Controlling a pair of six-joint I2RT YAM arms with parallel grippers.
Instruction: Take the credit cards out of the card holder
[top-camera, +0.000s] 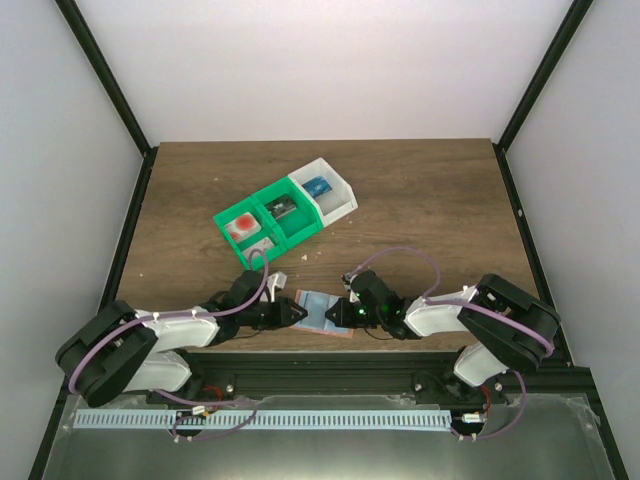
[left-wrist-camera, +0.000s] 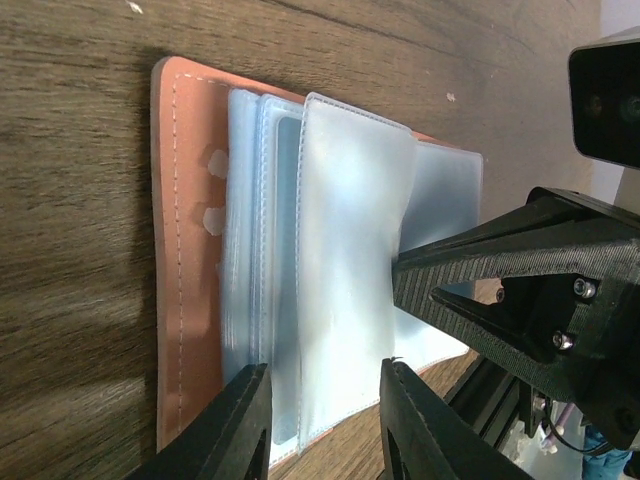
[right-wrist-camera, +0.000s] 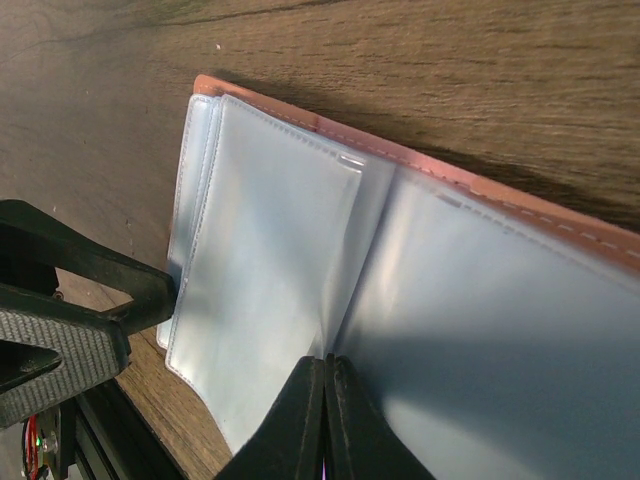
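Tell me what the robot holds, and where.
The right hand seems to pinch the edge of a clear plastic sleeve in the open salmon-brown leather card holder. The left hand is open, holding nothing.

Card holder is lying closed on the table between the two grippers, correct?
Not quite: the card holder is open, not closed. The left wrist view shows its clear sleeves fanned out over the salmon-brown cover. The rest holds: it lies on the table between the left gripper and the right gripper.
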